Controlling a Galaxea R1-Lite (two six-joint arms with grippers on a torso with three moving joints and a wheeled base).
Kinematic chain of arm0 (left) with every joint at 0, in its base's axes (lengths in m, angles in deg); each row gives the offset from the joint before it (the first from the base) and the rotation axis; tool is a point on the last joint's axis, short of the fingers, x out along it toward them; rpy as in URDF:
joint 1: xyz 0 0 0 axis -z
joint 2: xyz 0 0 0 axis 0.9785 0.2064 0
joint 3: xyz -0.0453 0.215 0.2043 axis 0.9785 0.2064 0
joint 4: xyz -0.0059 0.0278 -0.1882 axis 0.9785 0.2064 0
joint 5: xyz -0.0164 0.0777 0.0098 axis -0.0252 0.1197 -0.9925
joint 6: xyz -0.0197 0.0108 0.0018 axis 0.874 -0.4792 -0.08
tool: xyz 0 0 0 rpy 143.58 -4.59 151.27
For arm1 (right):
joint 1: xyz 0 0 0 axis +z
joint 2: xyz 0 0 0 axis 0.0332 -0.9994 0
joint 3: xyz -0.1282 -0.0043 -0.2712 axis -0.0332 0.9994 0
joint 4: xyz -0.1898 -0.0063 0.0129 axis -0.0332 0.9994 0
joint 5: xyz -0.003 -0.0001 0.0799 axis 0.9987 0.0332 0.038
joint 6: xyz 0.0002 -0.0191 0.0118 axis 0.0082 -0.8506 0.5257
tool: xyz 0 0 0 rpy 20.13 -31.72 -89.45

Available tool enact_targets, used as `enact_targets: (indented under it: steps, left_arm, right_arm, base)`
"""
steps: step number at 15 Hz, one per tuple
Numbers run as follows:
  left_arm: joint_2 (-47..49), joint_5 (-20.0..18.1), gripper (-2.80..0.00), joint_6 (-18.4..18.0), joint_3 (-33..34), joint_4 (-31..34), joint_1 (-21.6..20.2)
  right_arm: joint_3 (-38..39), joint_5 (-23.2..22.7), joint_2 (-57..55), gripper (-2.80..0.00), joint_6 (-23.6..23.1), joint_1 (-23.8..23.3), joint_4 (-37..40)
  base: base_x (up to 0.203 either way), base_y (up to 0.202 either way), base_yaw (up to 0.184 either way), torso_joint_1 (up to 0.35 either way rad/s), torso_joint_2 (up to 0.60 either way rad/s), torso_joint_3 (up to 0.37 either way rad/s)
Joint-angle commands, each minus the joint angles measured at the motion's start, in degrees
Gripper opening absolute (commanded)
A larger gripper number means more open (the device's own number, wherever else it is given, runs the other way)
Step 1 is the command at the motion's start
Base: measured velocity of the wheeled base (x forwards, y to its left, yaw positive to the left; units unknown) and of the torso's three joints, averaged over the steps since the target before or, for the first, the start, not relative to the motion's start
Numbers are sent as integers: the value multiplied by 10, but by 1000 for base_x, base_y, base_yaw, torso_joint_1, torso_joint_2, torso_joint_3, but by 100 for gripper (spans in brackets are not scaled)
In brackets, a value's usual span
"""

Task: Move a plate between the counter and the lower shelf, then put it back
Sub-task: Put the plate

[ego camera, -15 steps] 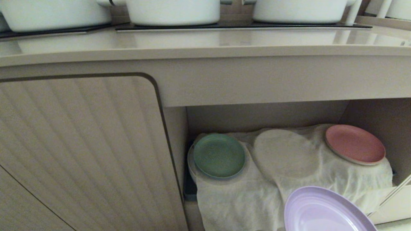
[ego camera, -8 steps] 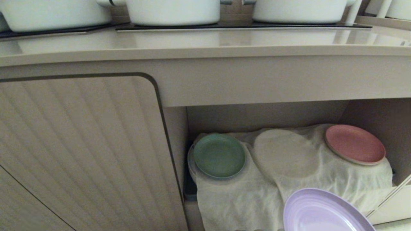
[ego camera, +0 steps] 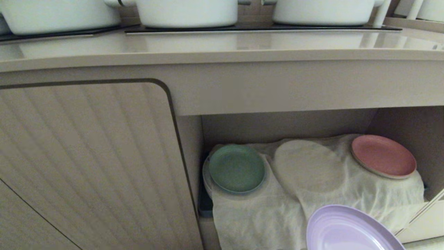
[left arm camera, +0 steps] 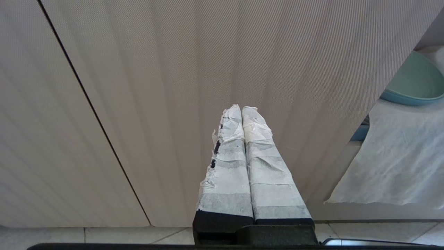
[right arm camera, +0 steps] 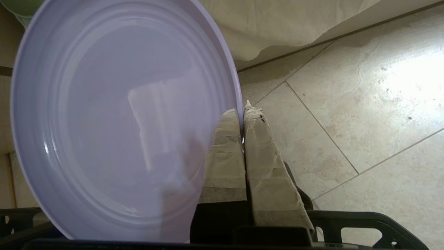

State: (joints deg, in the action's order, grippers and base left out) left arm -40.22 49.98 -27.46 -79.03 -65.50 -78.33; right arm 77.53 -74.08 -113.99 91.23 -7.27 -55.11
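Observation:
The pale lilac plate (ego camera: 350, 231) hangs in front of the lower shelf (ego camera: 288, 126), at the bottom right of the head view, clear of the white cloth (ego camera: 312, 173). My right gripper (right arm camera: 241, 110) is shut on the rim of the plate (right arm camera: 121, 118), holding it over the floor. The middle cloth hump (ego camera: 307, 163) is bare. Above, the beige counter (ego camera: 222, 47) runs the full width. My left gripper (left arm camera: 241, 108) is shut on nothing, facing the ribbed cabinet door (left arm camera: 173, 69).
A green plate (ego camera: 237, 168) sits on the left hump and a pink plate (ego camera: 383, 155) on the right one. White pots (ego camera: 187, 12) stand on the counter's black hob panels. The ribbed door (ego camera: 86, 163) closes the left side. Tiled floor (right arm camera: 364, 104) lies below.
The lilac plate has sunk slightly lower in the head view. Nothing else has moved.

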Motion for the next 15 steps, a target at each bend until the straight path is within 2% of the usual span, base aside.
enact_targets:
  steps: [1, 15]
  left_arm:
    - [3, 0, -280, 1, 0, 0, 0]
    - [0, 0, -280, 1, 0, 0, 0]
  right_arm:
    - [1, -2, 3, -280, 1, 0, 4]
    - [-3, -2, 5, -280, -2, 1, 12]
  base:
    - [0, 0, 0, 0, 0, 0]
    - [0, 0, 0, 0, 0, 0]
